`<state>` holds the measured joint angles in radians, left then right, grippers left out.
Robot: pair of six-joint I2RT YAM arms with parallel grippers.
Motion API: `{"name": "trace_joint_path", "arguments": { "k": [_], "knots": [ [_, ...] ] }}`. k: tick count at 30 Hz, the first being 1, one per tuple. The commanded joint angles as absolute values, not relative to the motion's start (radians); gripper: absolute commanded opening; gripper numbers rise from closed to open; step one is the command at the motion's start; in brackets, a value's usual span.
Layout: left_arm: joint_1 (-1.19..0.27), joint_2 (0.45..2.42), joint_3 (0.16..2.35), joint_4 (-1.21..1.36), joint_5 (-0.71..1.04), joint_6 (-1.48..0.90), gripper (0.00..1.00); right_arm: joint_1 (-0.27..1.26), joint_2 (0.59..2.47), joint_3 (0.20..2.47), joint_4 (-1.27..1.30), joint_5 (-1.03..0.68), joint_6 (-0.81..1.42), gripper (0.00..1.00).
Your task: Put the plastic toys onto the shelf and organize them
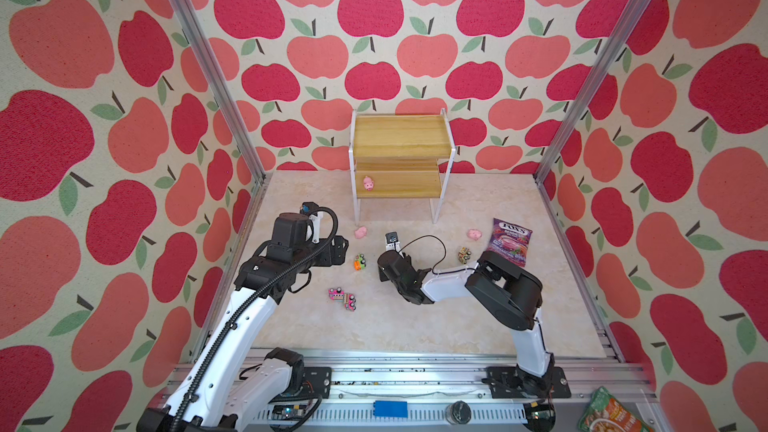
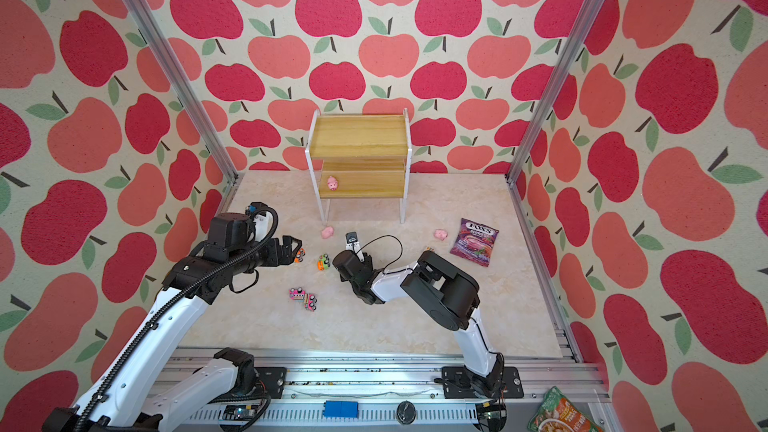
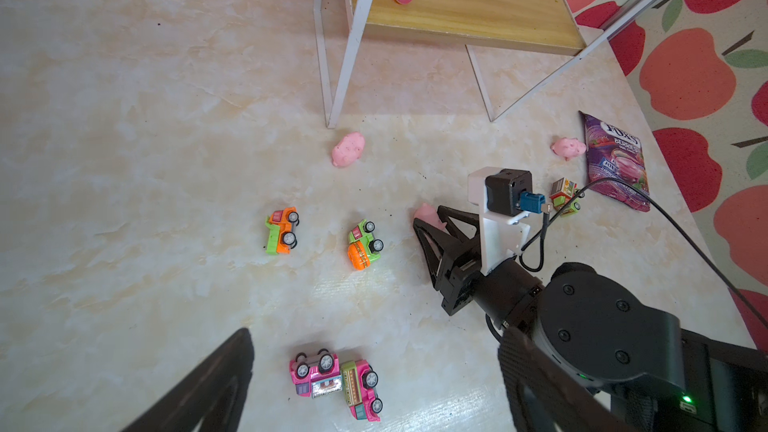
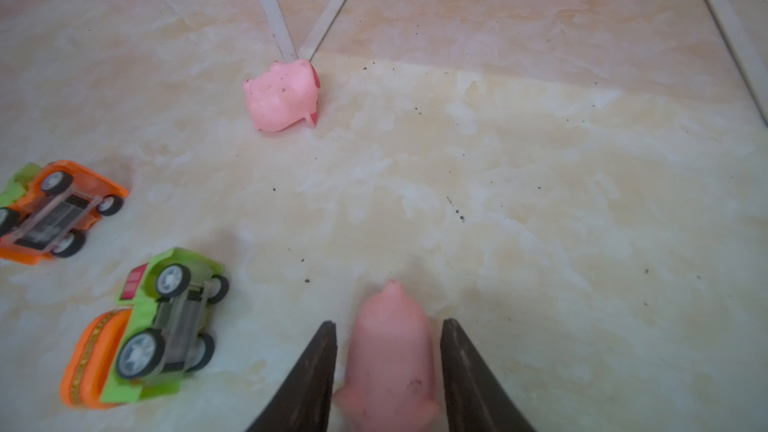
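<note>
The right gripper (image 4: 388, 321) is set low on the counter (image 4: 540, 201), its jaws apart on either side of a pink pig (image 4: 390, 359). Thin gaps show, so no firm clamp is seen. The left gripper (image 2: 293, 248) is spread wide and empty.

If the jaws are closed off-centre, the rounded pig could be squeezed out forward. On the way up, the shelf (image 1: 399, 135) frame could be struck, or the second pig (image 1: 368, 183) knocked off its lower board.

Four pigs are counted, including a third pig (image 1: 360, 232) by a shelf leg and a fourth pig (image 1: 474, 234) beside the single candy bag (image 1: 509, 247). Five trucks (image 3: 282, 230) are counted, all on the counter.
</note>
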<state>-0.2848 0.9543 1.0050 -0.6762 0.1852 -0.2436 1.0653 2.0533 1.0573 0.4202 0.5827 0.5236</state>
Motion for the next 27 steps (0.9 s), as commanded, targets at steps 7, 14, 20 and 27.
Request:
{"name": "trace_joint_path", "arguments": {
  "k": [7, 14, 20, 27],
  "knots": [
    [-0.278, 0.943, 0.996, -0.663, 0.208, -0.245, 0.94, 1.075, 2.083, 1.035, 0.448, 0.597, 0.504, 0.31],
    [-0.27, 0.944, 0.996, -0.66, 0.214, -0.246, 0.94, 1.081, 1.953, 0.93, 0.591, 0.575, 0.4, 0.15],
    [-0.237, 0.948, 1.003, -0.657, 0.242, -0.254, 0.94, 1.07, 1.827, 0.874, 0.666, 0.476, 0.277, 0.15],
    [-0.198, 0.947, 0.999, -0.649, 0.269, -0.262, 0.94, 1.028, 1.758, 0.925, 0.648, 0.404, 0.182, 0.16]
  ]
}}
